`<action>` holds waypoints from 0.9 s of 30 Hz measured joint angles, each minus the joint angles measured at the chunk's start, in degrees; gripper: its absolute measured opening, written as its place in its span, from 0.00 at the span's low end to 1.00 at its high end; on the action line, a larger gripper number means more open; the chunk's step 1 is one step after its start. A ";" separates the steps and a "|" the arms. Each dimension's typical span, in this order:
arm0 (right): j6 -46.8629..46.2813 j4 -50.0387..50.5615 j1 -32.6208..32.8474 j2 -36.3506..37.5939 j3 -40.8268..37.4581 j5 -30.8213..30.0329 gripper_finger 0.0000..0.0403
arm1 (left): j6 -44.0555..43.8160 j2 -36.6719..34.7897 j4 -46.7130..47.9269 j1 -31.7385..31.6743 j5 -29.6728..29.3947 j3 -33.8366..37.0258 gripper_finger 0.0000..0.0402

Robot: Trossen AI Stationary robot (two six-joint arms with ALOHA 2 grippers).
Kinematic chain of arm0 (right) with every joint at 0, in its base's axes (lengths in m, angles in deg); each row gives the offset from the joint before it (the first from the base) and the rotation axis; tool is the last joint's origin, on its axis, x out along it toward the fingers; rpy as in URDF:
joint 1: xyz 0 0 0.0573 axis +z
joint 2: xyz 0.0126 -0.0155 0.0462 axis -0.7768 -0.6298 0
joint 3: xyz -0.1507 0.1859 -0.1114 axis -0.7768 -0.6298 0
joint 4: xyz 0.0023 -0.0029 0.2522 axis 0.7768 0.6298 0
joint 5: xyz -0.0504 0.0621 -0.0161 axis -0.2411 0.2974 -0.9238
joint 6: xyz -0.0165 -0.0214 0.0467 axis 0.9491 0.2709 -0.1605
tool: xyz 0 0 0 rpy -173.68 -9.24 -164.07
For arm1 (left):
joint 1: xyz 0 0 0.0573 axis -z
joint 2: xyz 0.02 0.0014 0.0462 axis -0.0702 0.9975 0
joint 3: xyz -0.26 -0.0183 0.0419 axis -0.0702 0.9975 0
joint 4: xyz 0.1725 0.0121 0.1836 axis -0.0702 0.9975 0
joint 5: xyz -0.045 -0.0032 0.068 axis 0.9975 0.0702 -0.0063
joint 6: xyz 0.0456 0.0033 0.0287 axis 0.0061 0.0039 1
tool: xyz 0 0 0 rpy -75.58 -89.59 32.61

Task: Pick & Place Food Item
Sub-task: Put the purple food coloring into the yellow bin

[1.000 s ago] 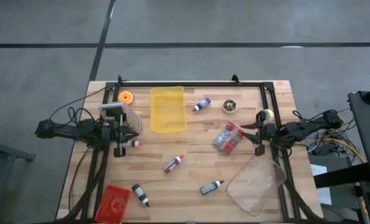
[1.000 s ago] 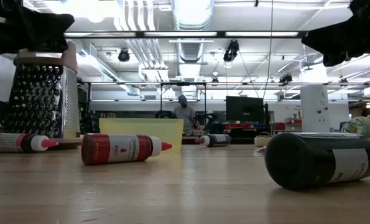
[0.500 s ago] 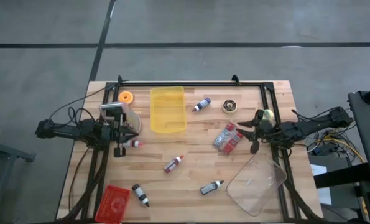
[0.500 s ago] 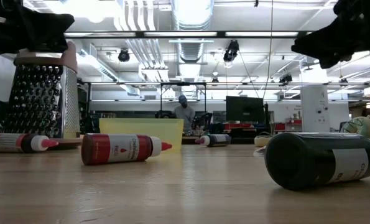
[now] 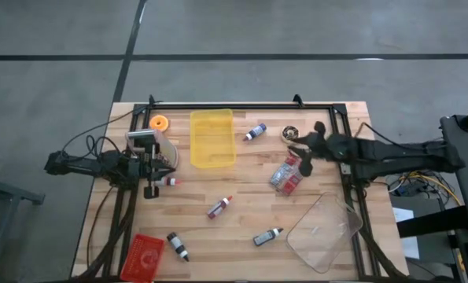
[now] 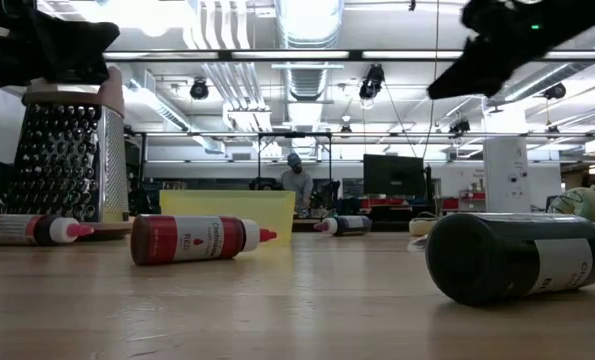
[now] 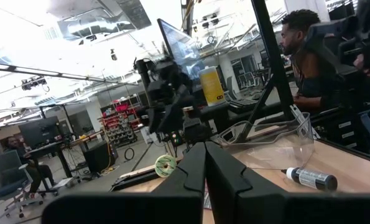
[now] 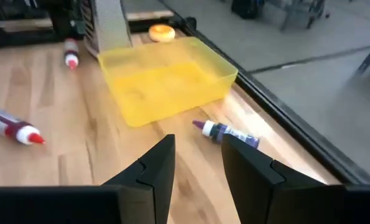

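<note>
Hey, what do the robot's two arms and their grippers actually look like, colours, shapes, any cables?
Both arms are dark, nearly black, slim and jointed. The left gripper has two matte black, wedge-shaped fingers with flat inner faces. The right gripper has the same angular black fingers with faceted edges. Thin dark cables trail from the left arm across the table edge, and a bundle of coloured wires sits behind the right arm.

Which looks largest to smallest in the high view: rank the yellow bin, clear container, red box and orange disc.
1. Clear container
2. Yellow bin, close to the container in size, so that order is unsure
3. Red box
4. Orange disc
</note>
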 joint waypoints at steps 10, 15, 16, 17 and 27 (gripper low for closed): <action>12.91 12.89 -17.26 -22.07 15.18 15.10 0.32 | 0.02 0.02 0.00 -0.02 0.00 0.00 0.03; 19.79 13.70 -21.61 -32.26 22.28 20.07 0.32 | 0.02 0.01 0.00 0.00 -0.02 0.00 0.03; 20.64 13.88 -22.16 -33.99 23.93 20.17 0.32 | 0.02 0.01 0.01 0.00 0.00 -0.01 0.03; 21.76 14.47 -22.64 -35.77 25.73 20.23 0.32 | 0.02 0.02 0.00 0.00 0.00 0.00 0.03; 33.05 28.01 -24.67 -53.32 45.32 20.23 0.32 | 0.00 0.02 0.01 -0.02 -0.01 0.00 0.03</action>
